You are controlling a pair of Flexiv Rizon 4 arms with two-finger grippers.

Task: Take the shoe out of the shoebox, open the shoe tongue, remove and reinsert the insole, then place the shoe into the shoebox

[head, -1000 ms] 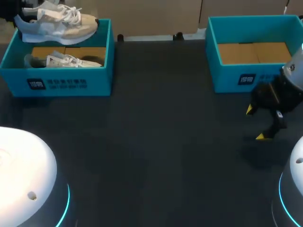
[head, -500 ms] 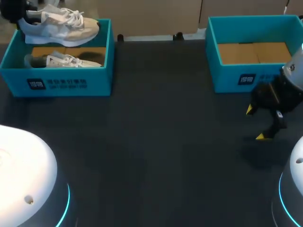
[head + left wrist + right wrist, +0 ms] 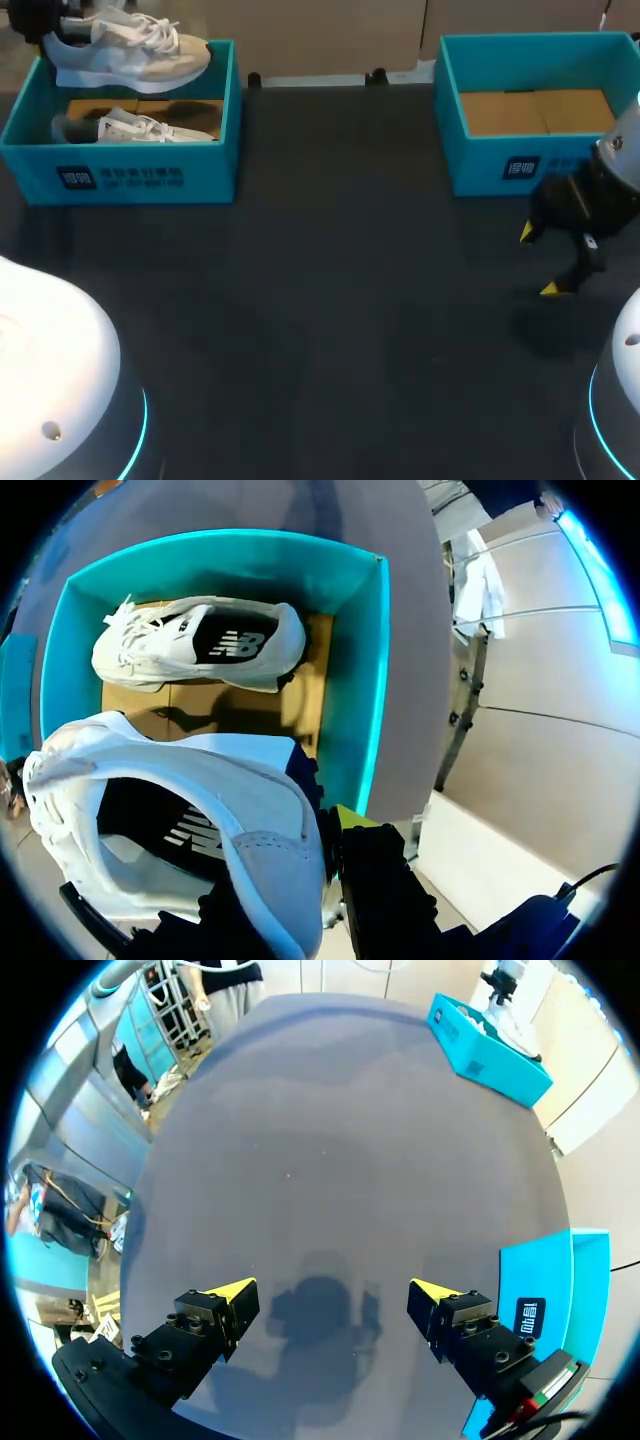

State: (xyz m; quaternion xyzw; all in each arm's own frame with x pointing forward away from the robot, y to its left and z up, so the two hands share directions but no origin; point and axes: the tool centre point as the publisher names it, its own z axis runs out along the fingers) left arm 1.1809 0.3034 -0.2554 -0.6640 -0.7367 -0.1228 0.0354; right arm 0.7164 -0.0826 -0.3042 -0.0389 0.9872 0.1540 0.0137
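The right gripper (image 3: pixel 539 261) hangs with its fingers wide apart over the tabletop (image 3: pixel 340 300), just before 1 blue shoebox (image 3: pixel 520 168). At the far left edge, the left gripper (image 3: pixel 42 25) is clamped on a shoe (image 3: pixel 130 52) by the heel, above the other shoebox (image 3: pixel 150 178). Its wrist view shows a yellow fingertip (image 3: pixel 352 818).

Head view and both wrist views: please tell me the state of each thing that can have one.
lifted shoe: upright, held by its heel above the left shoebox.
second shoe: upright inside the left shoebox.
left shoebox: open, no lid.
right shoebox: open, nothing seen inside.
left gripper: shut on the lifted shoe.
right gripper: open, holding nothing.
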